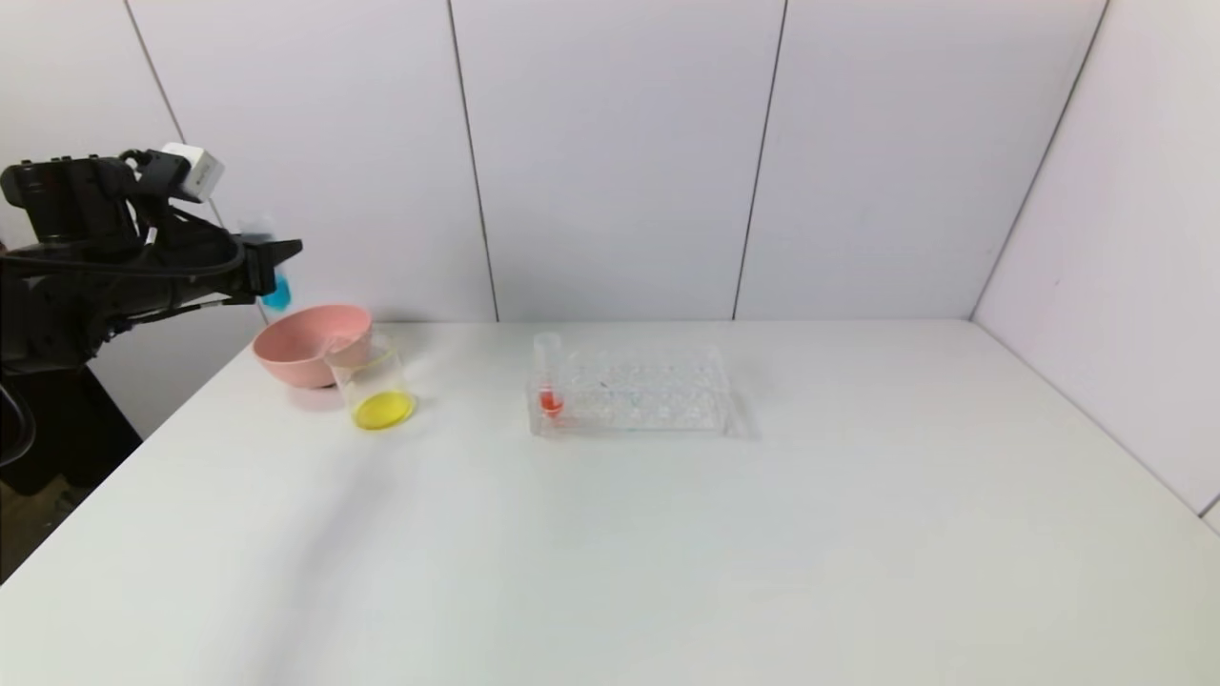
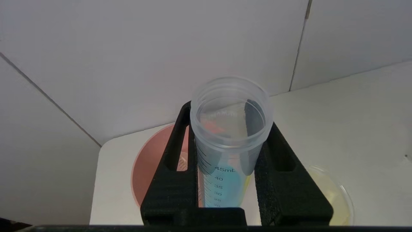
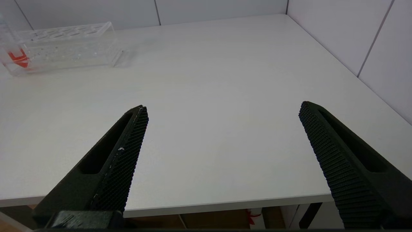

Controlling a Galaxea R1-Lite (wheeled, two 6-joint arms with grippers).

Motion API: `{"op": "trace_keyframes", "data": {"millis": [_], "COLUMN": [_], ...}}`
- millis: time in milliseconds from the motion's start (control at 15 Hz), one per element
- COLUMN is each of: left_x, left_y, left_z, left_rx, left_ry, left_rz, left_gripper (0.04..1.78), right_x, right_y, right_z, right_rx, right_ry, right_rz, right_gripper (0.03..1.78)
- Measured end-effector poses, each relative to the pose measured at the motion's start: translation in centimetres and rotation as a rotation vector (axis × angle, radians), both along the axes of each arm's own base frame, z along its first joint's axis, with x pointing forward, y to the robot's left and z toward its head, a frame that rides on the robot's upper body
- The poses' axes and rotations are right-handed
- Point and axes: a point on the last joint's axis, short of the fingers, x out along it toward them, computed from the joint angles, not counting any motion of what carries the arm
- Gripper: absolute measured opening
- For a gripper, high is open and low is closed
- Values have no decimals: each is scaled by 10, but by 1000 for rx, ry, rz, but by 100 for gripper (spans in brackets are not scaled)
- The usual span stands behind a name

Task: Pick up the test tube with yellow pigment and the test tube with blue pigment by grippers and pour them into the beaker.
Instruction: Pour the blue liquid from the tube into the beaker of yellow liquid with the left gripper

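Note:
My left gripper (image 1: 276, 255) is shut on the test tube with blue pigment (image 1: 275, 293) and holds it upright in the air at the far left, above the pink bowl. In the left wrist view my left gripper (image 2: 229, 116) has both fingers pressed on the tube (image 2: 230, 129), with blue liquid low inside it. The beaker (image 1: 376, 386) stands beside the bowl with yellow liquid at its bottom; it also shows in the left wrist view (image 2: 334, 196). The test tube with yellow pigment is out of view. My right gripper (image 3: 223, 108) is open and empty over the table's front edge.
The pink bowl (image 1: 305, 348) sits at the table's far left, touching the beaker; it also shows in the left wrist view (image 2: 148, 167). A clear tube rack (image 1: 634, 395) stands mid-table with a red-orange liquid tube (image 1: 549, 376) at its left end. White walls close the back and right.

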Motion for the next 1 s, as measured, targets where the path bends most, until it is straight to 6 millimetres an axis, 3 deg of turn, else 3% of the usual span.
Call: {"op": "trace_keyframes", "data": {"millis": [400,1000], "left_x": [0,-3], "left_y": [21,33], "left_z": [9,32], "left_rx": [238,625], "left_ry": [42,106], "left_rz": [-172,-346], "left_gripper": [50,50], "right_x": [0,0], "right_y": [0,0], "right_z": [0,0], "right_rx": [0,0], "right_ry": [0,0], "right_rz": [0,0], "right_gripper": [171,171]}}
